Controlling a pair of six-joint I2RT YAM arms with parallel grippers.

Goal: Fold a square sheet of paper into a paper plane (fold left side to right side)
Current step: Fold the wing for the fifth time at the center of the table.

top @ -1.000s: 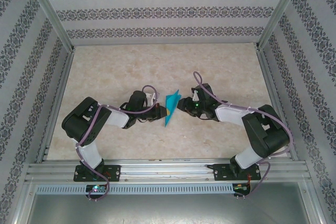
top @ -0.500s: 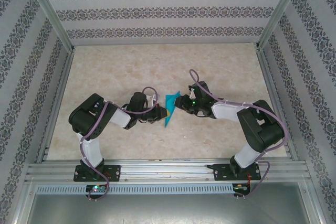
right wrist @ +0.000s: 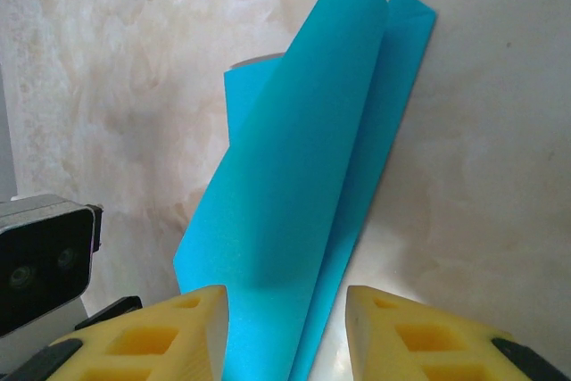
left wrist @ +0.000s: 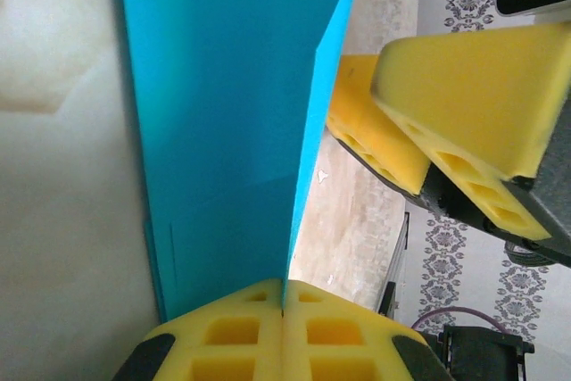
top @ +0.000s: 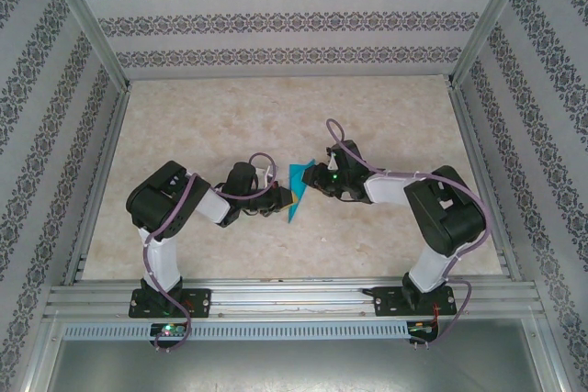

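Top view: one folded teal sheet of paper (top: 298, 192) sits mid-table (top: 202, 117) between two grippers; left wrist view: the left gripper (left wrist: 284, 311) is pinched tight on the sheet's edge; right wrist view: the right gripper (right wrist: 285, 314) has its jaws apart, the sheet's near end between them.

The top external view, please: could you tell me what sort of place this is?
Most likely a purpose-built robot test cell rather than a real room: an aluminium frame encloses a marble-look tabletop, patterned wall panels stand on three sides, and the left arm and right arm are bolted at the near edge.
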